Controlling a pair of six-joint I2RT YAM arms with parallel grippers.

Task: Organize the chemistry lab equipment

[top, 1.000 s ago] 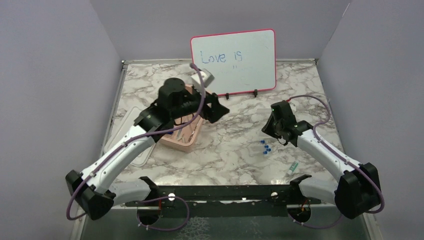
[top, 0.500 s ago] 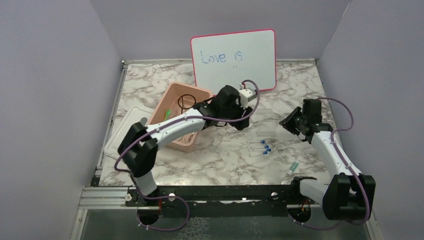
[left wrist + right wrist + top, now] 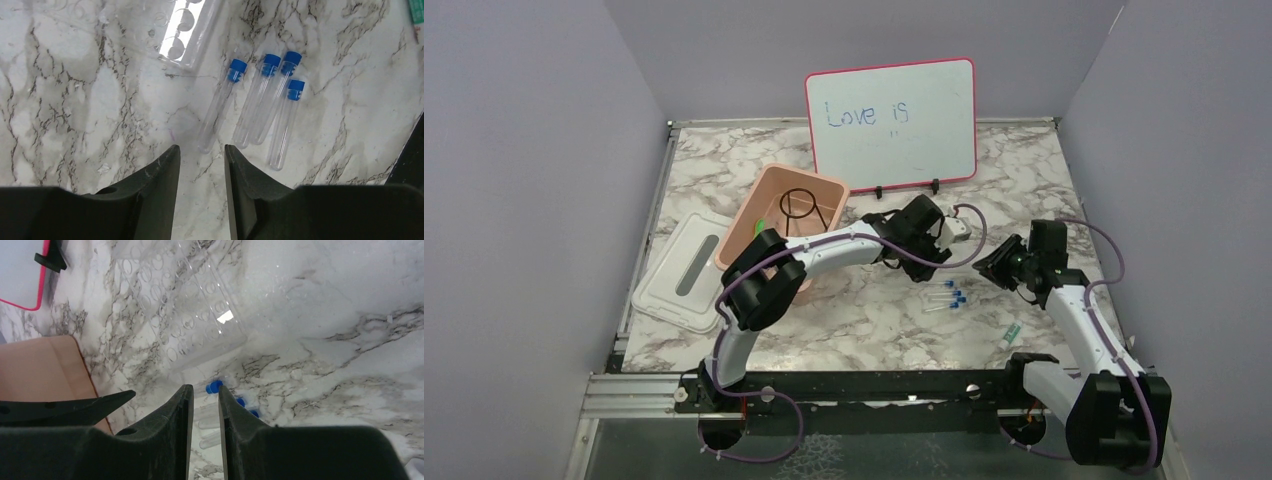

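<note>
A marble-patterned surface sits between plain lavender walls. At far left lies a flat white lid with a slotted handle. Beside it is a pink plastic tub; a black wire ring stand and a green-handled tool show inside, and the left arm hides its near corner. Behind stands a pink-framed whiteboard. The left gripper hovers with a narrow gap, nothing in it, just short of four clear tubes with blue caps, lying nearly parallel. A transparent rack with round holes is beside them, hardly visible from above and cut off in the left wrist view. The right gripper is slightly parted and empty, its fingers hiding part of the tubes. A small teal piece lies farther right, too small to identify.
</note>
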